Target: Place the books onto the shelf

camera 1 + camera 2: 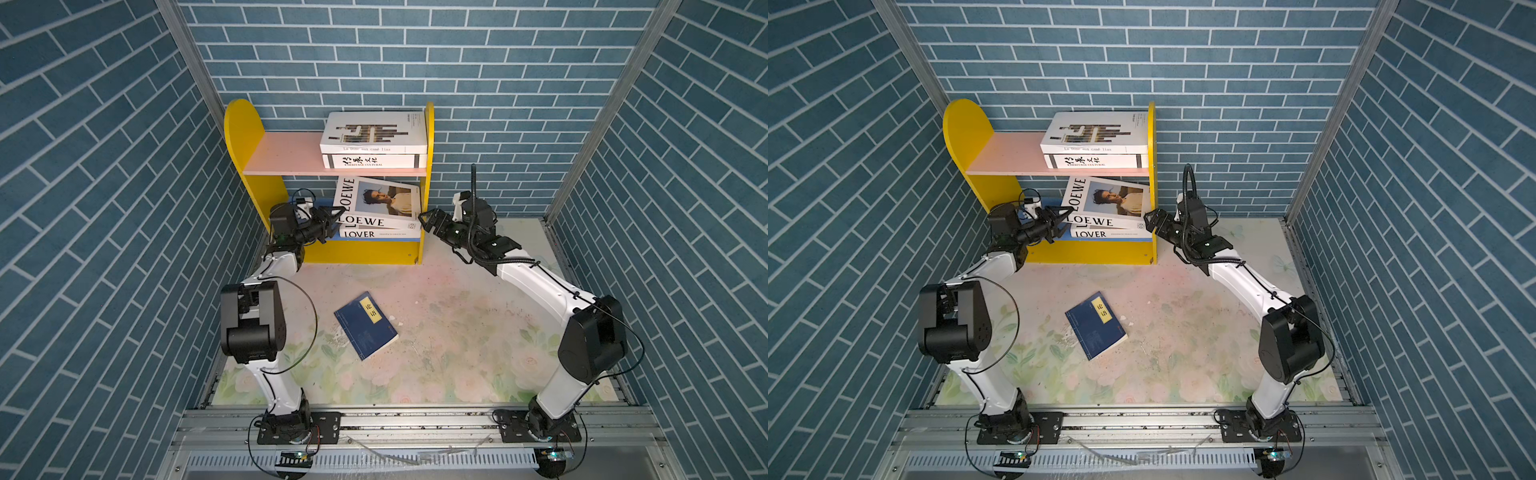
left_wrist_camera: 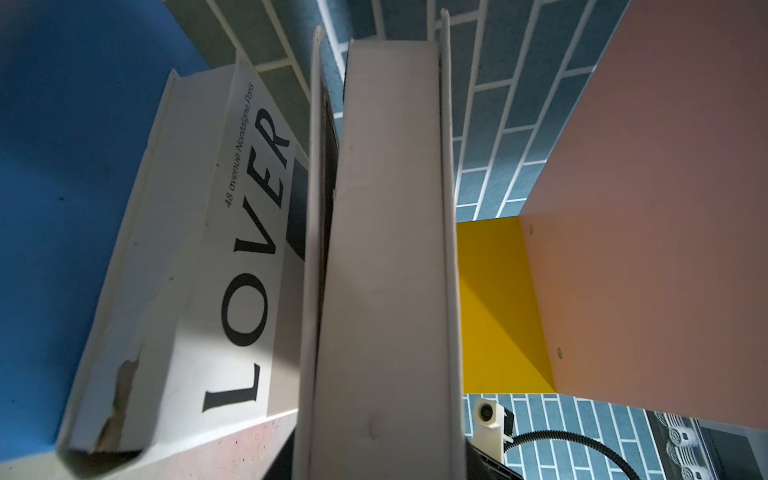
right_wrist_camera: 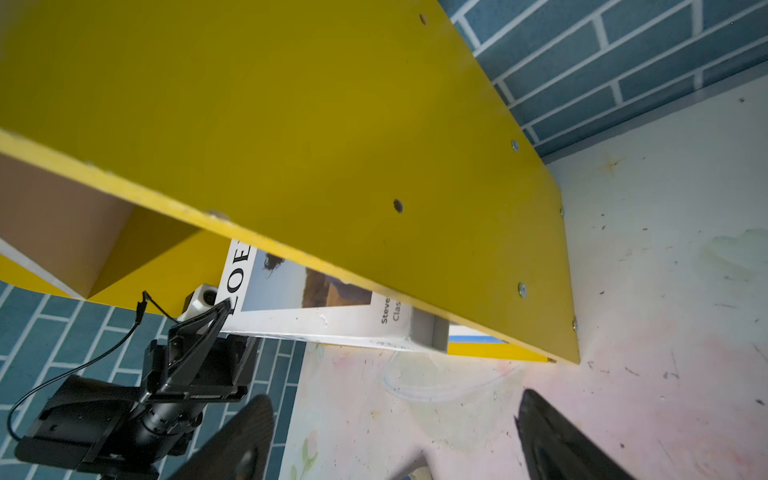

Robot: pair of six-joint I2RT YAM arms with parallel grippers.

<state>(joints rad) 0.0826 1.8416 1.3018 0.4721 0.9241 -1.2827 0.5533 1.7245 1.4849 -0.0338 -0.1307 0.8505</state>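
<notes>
The left claw (image 1: pixel 335 216) clamps the tilted LOEWE book (image 1: pixel 384 201) at its left edge, likely to lay it flat on the LOVER book (image 1: pixel 376 234) beneath. The right claw (image 1: pixel 427 218) gapes empty just beside the shelf (image 1: pixel 243 124).

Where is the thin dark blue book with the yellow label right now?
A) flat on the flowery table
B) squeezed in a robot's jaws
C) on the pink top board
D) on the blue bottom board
A: the thin navy book with the yellow label lies flat on the flower-printed tabletop, out in front of the yellow-sided wooden shelf, with nothing holding it.
</notes>
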